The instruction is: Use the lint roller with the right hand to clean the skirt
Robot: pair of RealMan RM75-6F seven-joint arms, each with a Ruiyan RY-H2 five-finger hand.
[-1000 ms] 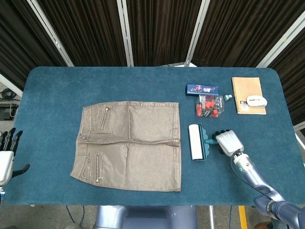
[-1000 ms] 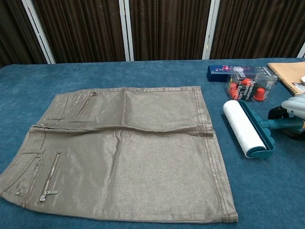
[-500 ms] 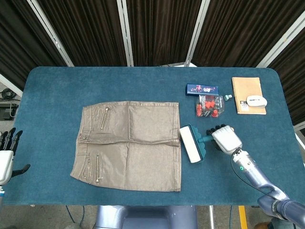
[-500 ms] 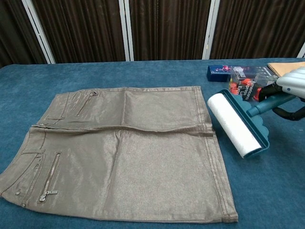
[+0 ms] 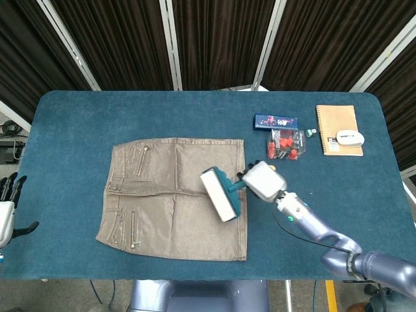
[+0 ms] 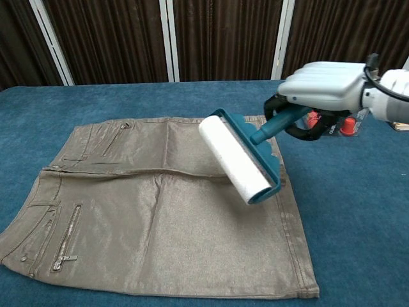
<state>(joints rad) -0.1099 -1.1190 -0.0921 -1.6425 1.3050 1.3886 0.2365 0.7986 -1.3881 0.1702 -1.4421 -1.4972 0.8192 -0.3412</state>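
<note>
Table (image 5: 78, 117): covered in blue cloth, backed by dark curtains (image 5: 214, 39).

Skirt (image 5: 162, 208): taupe, slightly shiny, laid flat left of table centre, waistband toward the left, hem toward the right. Metal zips (image 6: 66, 238) near the waistband. Horizontal crease across the middle.

Right hand (image 5: 262, 181): wrapped around the teal handle of the lint roller (image 5: 220, 194), fingers curled under it in the chest view. Arm reaching in from the lower right.

Lint roller: white roll in a teal frame, positioned over the right half of the skirt, near the hem side, roll axis running diagonally. Contact between roll and fabric: cannot be determined from either view.

Left hand (image 5: 6, 211): at the far left edge of the head view, off the table, fingers apart and pointing up, holding nothing.

Notebook (image 5: 338, 129): tan cover, upper right of table, with a white oval object (image 5: 350, 137) on its lower right.

Dark blue box (image 5: 275, 121): printed lettering present, too small to read.

Clear box (image 5: 285, 143): red pieces inside, just below the blue box. Label illegible.
</note>
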